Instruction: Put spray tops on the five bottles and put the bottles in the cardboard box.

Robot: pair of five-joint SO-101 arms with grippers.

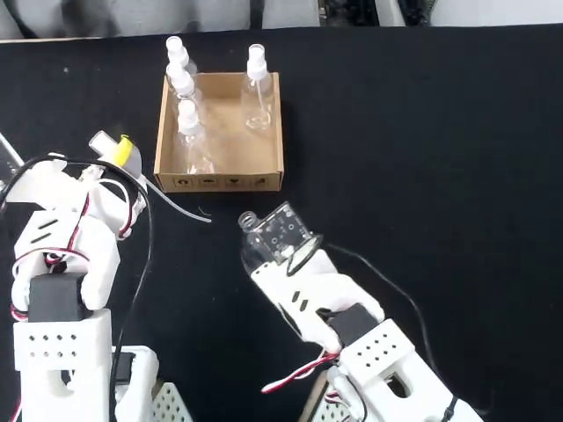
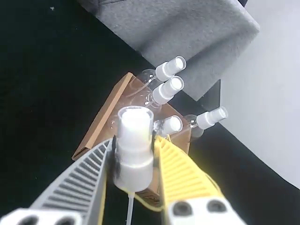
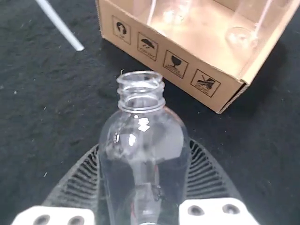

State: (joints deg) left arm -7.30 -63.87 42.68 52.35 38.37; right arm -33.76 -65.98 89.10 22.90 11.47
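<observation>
Your left jaws pinch a spray top (image 2: 134,140); your right jaws clamp the uncapped bottle (image 3: 143,140) (four capped bottles (image 1: 258,88) stand in the cardboard box (image 1: 220,182)).

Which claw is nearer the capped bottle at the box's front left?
Left. The left claw, gripping a spray top, sits outside the cardboard box's side wall beside that capped bottle; the right claw, holding the uncapped bottle, is farther off, beyond the front wall.

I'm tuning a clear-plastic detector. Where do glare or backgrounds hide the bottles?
High view: boxed bottles nearly melt into the box, white tops stand out. Right wrist view: small highlights on the shoulder of the gripped bottle, black cloth shows through it. Left wrist view: the spray top glares white.
</observation>
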